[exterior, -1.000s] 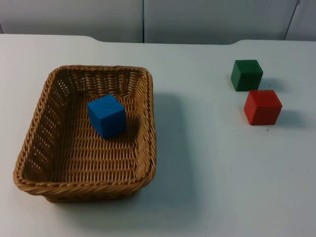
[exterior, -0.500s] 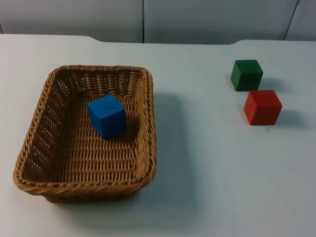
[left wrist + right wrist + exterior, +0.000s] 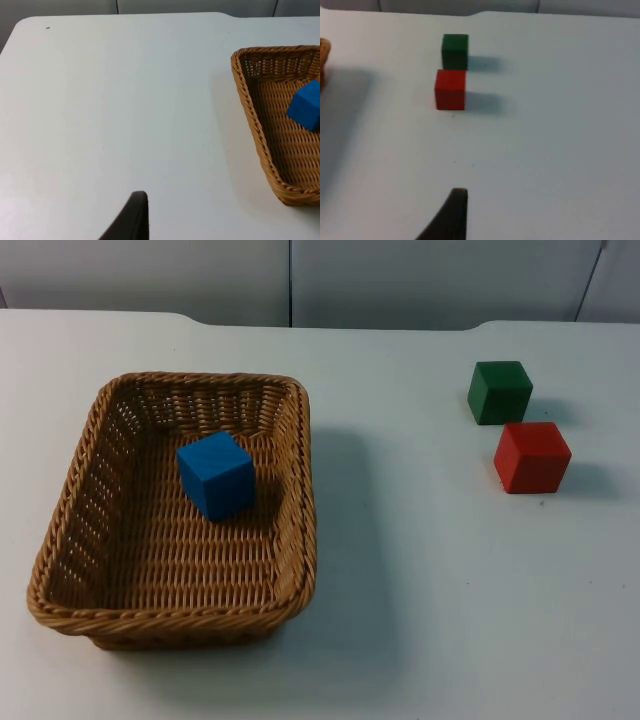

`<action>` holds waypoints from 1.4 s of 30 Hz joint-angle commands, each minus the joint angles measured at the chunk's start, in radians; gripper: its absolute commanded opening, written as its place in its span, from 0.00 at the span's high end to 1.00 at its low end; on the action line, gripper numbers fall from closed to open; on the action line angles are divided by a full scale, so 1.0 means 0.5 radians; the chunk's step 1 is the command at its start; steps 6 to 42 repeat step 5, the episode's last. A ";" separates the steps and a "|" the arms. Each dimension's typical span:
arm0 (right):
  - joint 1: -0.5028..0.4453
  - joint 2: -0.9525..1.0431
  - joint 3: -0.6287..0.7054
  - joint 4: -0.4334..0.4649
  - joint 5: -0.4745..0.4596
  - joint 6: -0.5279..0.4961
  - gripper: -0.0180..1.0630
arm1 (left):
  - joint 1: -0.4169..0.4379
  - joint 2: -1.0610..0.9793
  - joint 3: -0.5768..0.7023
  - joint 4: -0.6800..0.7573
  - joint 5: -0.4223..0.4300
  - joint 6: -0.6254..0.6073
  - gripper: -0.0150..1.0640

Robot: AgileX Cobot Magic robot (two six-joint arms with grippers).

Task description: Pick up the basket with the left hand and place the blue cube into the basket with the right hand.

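Note:
A brown wicker basket [image 3: 308, 490] rests on the white table at the left in the top view. A blue cube [image 3: 216, 475] lies inside it, toward the far half. In the left wrist view the basket's rim [image 3: 250, 110] and the blue cube [image 3: 306, 105] show, and my left gripper [image 3: 134, 215] hangs over bare table well apart from the basket, touching nothing. My right gripper [image 3: 454, 212] hovers over bare table some way short of the red and green cubes, holding nothing that I can see.
A green cube [image 3: 499, 391] and a red cube [image 3: 531, 456] sit close together at the right, green farther back; both show in the right wrist view, green cube [image 3: 455, 50], red cube [image 3: 450, 89]. The grey partition wall [image 3: 400, 280] bounds the table's far edge.

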 commanded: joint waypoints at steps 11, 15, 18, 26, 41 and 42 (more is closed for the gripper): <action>-0.260 -0.006 0.010 -0.010 -0.029 0.001 0.02 | 0.006 -0.010 0.007 -0.025 -0.020 -0.013 0.01; -0.260 -0.006 0.010 -0.010 -0.029 0.001 0.02 | 0.006 -0.010 0.007 -0.025 -0.020 -0.013 0.01; -0.260 -0.006 0.010 -0.010 -0.029 0.001 0.02 | 0.006 -0.010 0.007 -0.025 -0.020 -0.013 0.01; -0.260 -0.006 0.010 -0.010 -0.029 0.001 0.02 | 0.006 -0.010 0.007 -0.025 -0.020 -0.013 0.01; -0.260 -0.006 0.010 -0.010 -0.029 0.001 0.02 | 0.006 -0.010 0.007 -0.025 -0.020 -0.013 0.01; -0.260 -0.006 0.010 -0.010 -0.029 0.001 0.02 | 0.006 -0.010 0.007 -0.025 -0.020 -0.013 0.01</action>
